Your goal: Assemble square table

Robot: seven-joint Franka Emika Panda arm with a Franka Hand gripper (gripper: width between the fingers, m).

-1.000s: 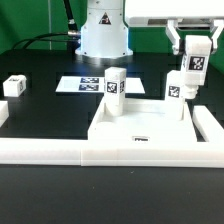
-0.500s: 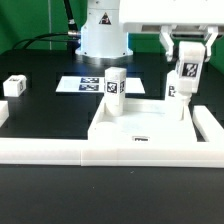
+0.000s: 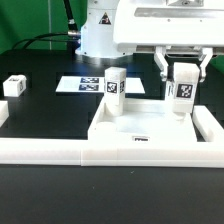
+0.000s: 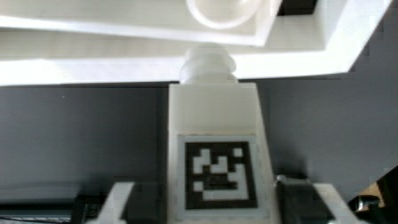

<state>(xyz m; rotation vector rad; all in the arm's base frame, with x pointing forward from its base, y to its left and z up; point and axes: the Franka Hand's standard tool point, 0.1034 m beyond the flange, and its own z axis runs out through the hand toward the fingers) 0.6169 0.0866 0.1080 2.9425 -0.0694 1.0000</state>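
The white square tabletop lies rim-up against the front rail. One tagged white leg stands upright at its back corner on the exterior view's left. My gripper is shut on another leg, held upright above the tabletop's front corner on the exterior view's right. In the wrist view this leg fills the space between the fingers, and its narrow tip points toward a round corner hole. A third leg lies far off on the exterior view's left. Anything behind the held leg is hidden.
The long white border rail runs across the front and turns back along the exterior view's right. The marker board lies flat behind the tabletop, before the arm's base. A black cable trails at the back on the exterior view's left.
My gripper has come down and toward the exterior view's left with the leg in it. It now covers the leg that showed standing at the back corner on the exterior view's right.
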